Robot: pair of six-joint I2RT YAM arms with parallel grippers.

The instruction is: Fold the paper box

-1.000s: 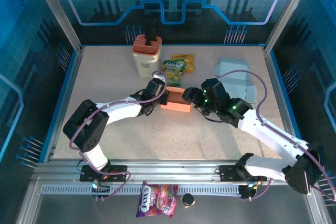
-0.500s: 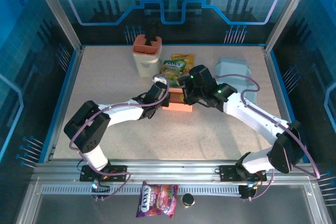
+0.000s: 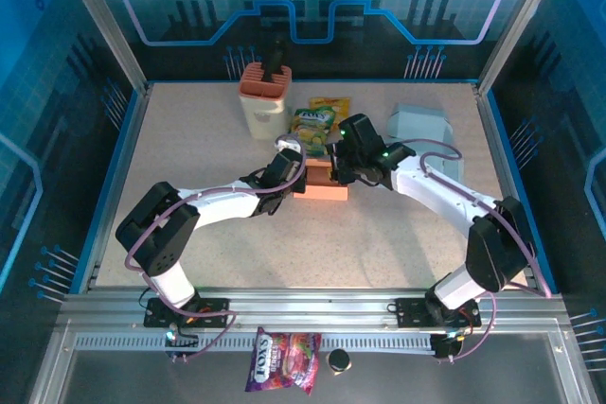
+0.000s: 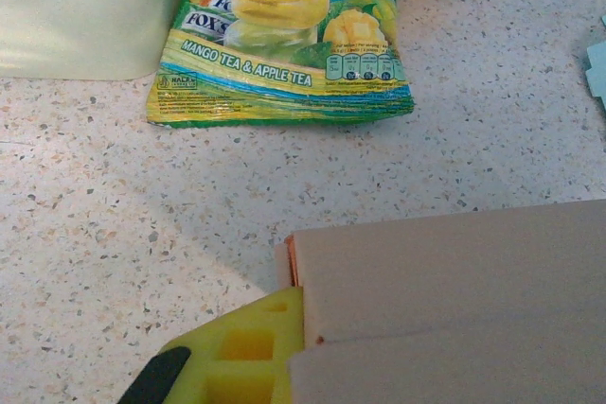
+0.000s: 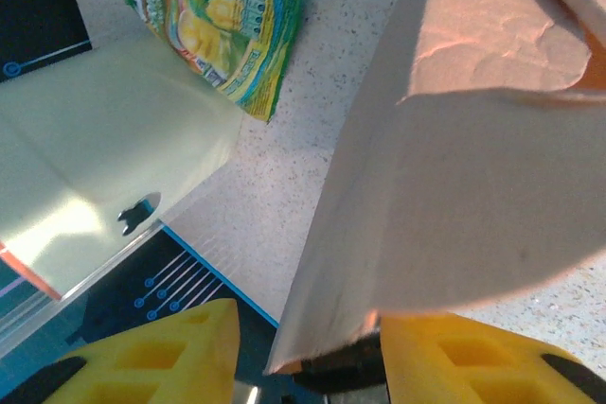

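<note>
Paper box [image 3: 322, 188] sits mid-table, just in front of the candy bag [image 3: 312, 128]. The left arm stretches low across the table, left gripper [image 3: 296, 177] pinched tight on the box's left wall. The right arm bends in over the box, right gripper [image 3: 339, 169] with its fingers [image 5: 170, 352] spread astride a raised flap.

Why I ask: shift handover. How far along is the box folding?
Done: box looks partly formed. In hand: left end effector is shut on its left end; right end effector straddles a flap, jaws apart. Left: tucking that flap and closing up.
</note>
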